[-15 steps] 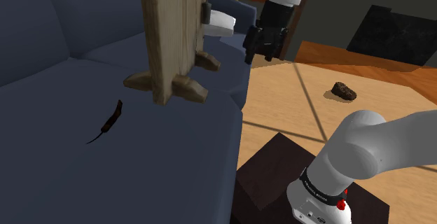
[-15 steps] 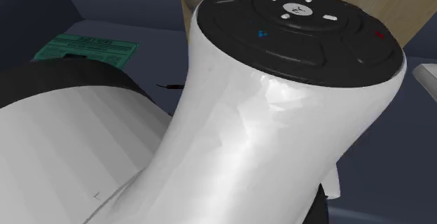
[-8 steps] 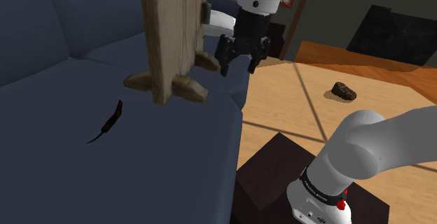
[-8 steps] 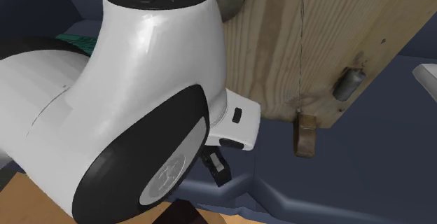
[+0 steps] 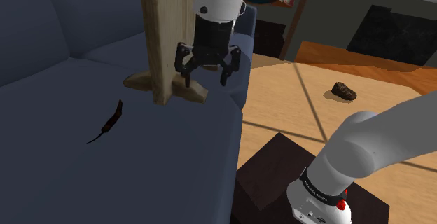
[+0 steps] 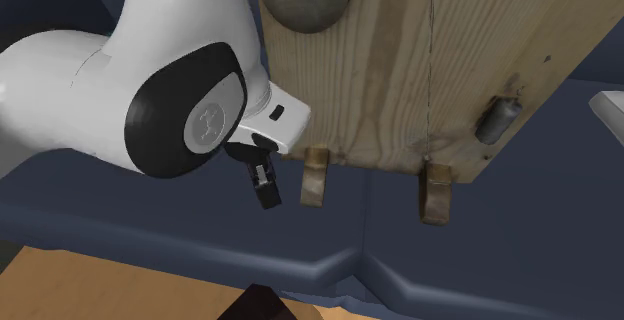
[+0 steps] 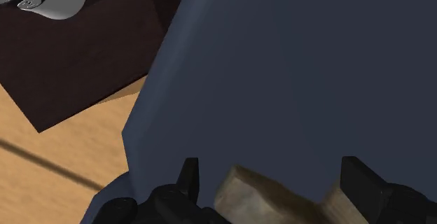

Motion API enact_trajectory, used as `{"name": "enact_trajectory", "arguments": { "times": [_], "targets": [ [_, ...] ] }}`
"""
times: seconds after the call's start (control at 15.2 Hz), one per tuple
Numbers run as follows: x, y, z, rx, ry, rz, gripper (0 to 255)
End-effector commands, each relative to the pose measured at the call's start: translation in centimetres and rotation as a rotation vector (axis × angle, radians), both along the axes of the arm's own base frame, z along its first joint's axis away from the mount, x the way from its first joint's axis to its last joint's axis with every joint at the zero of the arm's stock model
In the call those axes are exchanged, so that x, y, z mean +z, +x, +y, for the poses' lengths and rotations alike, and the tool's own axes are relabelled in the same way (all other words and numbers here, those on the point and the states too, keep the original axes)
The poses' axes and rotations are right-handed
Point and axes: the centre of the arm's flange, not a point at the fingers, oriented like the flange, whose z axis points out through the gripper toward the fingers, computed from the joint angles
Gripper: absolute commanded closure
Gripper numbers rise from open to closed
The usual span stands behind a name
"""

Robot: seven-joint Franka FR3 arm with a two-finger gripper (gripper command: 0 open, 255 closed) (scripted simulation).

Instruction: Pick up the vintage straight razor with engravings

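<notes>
Razor (image 5: 108, 122), dark & slim, lies flat on blue sofa seat (image 5: 63, 166), thin tail pointing to 7 o'clock. Wooden post (image 5: 168, 33) w/ small feet stands on seat at razor's 2 o'clock, well apart. Tool (image 5: 207, 68) hangs just beside post at its 3 o'clock, fingers spread apart, over seat edge. Dark lump (image 5: 343, 91) on wood floor (image 5: 294, 110) farther toward 3 o'clock; stand (image 5: 269, 170) at razor's 4 o'clock

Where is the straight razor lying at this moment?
In the shoulder view, the dark razor lies on the blue sofa seat, below and left of the feet of the wooden post, apart from the open claw.
</notes>
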Motion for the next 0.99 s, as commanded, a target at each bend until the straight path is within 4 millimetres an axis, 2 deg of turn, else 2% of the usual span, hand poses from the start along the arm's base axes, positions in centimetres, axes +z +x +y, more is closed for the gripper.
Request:
{"name": "enact_trajectory", "arguments": {
  "times": [0.0, 0.46, 0.92],
  "targets": [
    [-0.8, 1.2, 2.7, -0.047, -0.001, 0.002, 0],
    [-2.8, 5.2, 11.2, -0.2, -0.015, 0.01, 0],
    [-4.9, 10.5, 18.9, -0.352, -0.029, 0.018, 0]
  ]
}}
